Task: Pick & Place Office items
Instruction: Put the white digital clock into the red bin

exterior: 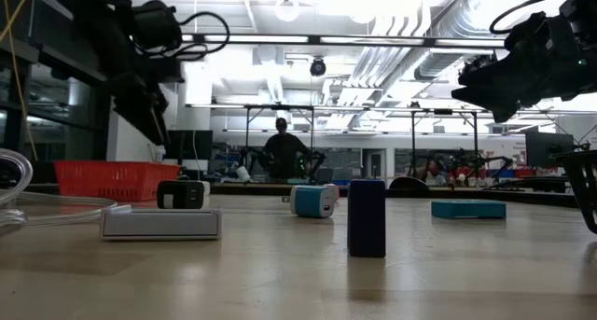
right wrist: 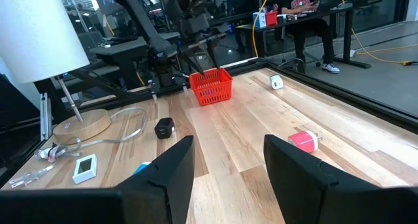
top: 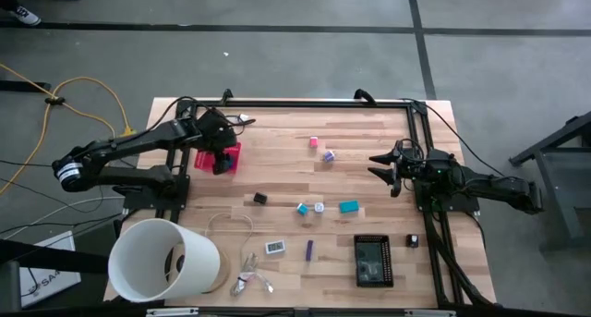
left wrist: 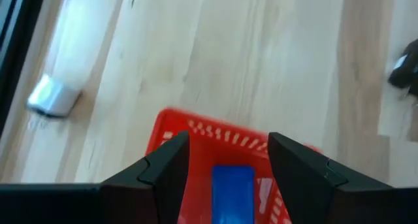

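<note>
A blue block (left wrist: 232, 191) lies inside the red basket (top: 231, 157) at upper left of the high view, directly beneath the left gripper (left wrist: 228, 160), whose fingers are spread and empty. Other small office items (top: 319, 207) lie scattered across the wooden table (top: 369, 169) centre. At right, the right gripper (top: 386, 166) hovers with fingers spread, holding nothing.

The left end effector (top: 222, 160) hangs with its fingers spread over the red basket (top: 228, 156), blocking entry there from above. Bare bench (top: 277, 174) lies between the basket and the small pieces mid-bench, such as the teal block (top: 348, 206). The big white lampshade (top: 164, 260) crowds the near left corner.
</note>
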You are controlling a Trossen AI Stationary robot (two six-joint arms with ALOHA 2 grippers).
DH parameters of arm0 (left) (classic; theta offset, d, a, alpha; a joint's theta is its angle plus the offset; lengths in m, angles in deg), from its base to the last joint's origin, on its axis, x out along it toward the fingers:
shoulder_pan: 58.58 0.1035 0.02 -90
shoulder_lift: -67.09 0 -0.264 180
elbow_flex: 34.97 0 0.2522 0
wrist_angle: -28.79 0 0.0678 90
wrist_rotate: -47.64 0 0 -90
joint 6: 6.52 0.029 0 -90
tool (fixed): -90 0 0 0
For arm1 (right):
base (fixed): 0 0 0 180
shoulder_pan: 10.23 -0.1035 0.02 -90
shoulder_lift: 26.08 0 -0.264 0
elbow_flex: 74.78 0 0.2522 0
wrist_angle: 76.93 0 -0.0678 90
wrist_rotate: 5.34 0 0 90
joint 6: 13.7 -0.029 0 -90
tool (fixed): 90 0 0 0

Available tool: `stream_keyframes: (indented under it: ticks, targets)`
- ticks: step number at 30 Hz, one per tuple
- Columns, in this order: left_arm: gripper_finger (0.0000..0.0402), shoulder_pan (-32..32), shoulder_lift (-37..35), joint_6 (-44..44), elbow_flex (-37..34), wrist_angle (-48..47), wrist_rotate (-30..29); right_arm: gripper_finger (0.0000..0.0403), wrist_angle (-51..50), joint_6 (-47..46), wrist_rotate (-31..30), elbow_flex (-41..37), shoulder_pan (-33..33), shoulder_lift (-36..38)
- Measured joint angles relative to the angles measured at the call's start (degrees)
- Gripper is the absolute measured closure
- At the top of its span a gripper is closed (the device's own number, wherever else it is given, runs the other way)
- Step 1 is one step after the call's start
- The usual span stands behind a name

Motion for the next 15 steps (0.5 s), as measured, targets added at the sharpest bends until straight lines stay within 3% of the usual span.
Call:
stream_keyframes:
  ticks: [9, 15]
  targets:
    - [0.0201, -4.3, 0.3, -5.4, 3.4, 2.3, -0.5, 0.0231, 0.0, 0.0, 0.0, 0.0, 0.0, 0.0]
    - [0.0201, -8.3, 0.4, -4.8, 6.8, 2.4, -6.0, 0.0231, 0.0, 0.0, 0.0, 0.0, 0.0, 0.0]
